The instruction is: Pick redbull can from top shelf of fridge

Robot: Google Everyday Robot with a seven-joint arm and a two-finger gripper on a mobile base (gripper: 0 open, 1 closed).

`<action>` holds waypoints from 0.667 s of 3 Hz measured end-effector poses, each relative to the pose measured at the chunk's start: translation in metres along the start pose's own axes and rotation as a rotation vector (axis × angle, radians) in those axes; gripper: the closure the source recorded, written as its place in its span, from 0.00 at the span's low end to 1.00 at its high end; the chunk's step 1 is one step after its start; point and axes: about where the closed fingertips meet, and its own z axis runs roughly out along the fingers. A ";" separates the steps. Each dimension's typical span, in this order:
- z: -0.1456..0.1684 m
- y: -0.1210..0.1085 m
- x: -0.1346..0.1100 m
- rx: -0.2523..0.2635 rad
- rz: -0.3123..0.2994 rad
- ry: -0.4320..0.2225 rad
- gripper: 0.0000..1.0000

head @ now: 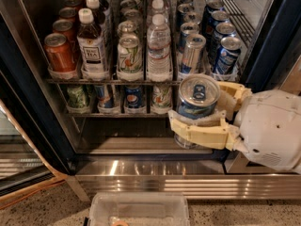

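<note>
My gripper point(200, 116) is shut on the redbull can point(197, 95), a blue and silver can with a shiny lid and pull tab. I hold it upright in front of the fridge point(28, 102), below the level of the top shelf point(113, 81) and outside the door opening. Cream fingers point(202, 133) wrap the can's lower body. More slim silver-blue cans point(193, 53) stand in a lane on the top shelf just behind and above it.
The top shelf also holds orange-red cans point(59, 53), tea bottles point(89, 41), water bottles point(159, 46) and wider dark-blue cans point(228, 55). The lower rack point(134, 98) holds short cans. A steel base strip point(141, 168) and a clear plastic bin point(141, 208) lie below.
</note>
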 end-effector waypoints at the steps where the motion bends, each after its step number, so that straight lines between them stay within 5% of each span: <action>1: 0.000 0.000 0.000 0.000 0.000 0.000 1.00; 2: 0.009 0.007 -0.014 -0.037 -0.018 -0.006 1.00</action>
